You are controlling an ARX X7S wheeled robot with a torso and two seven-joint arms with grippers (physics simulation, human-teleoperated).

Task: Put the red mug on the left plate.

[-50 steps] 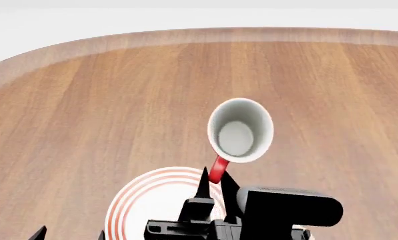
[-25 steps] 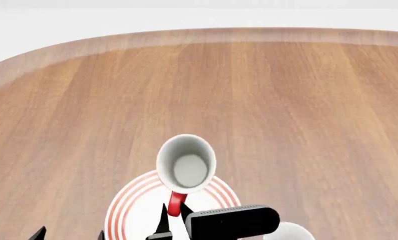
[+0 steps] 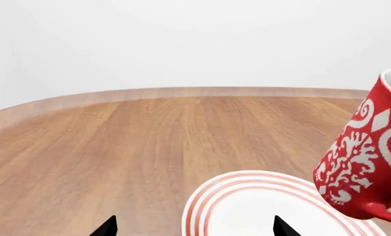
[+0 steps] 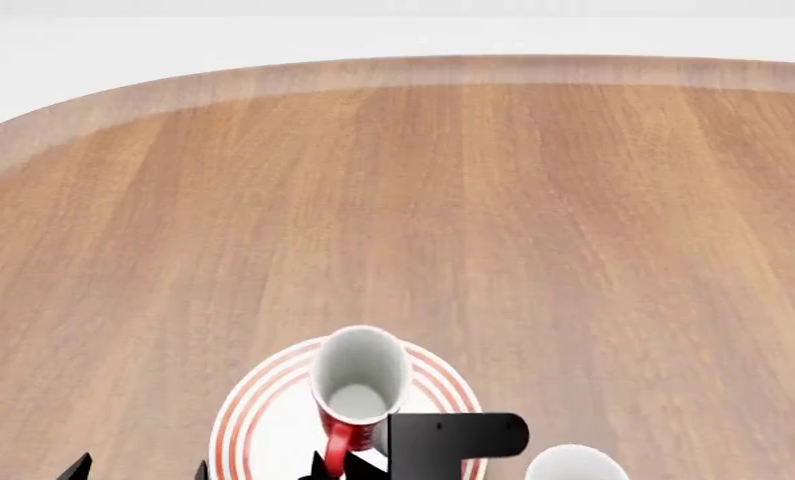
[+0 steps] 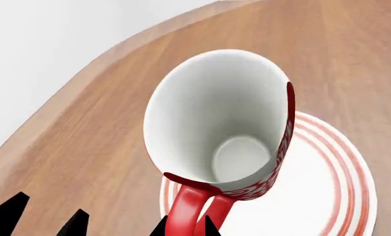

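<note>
The red mug (image 4: 357, 378) with white scrollwork (image 3: 360, 157) hangs tilted over the left plate (image 4: 266, 420), mouth leaning toward the far side. My right gripper (image 4: 337, 466) is shut on its red loop handle (image 5: 187, 212), one fingertip on each side (image 5: 185, 230). The ringed white plate (image 5: 326, 196) lies flat under the mug; I cannot tell whether the mug's base touches it. My left gripper (image 3: 194, 228) stands open and empty at the plate's near left edge (image 3: 261, 211); its black tips (image 4: 77, 466) show low in the head view.
A plain white mug (image 4: 573, 466) stands just right of the plate, near the right arm's black housing (image 4: 457, 437). The wooden table's curved far edge (image 4: 370, 70) runs across the back, with bare wood between it and the plate.
The right gripper has carried the mug toward me and to the left, from beyond the plate's far rim to over the plate. The left gripper has stayed still.
</note>
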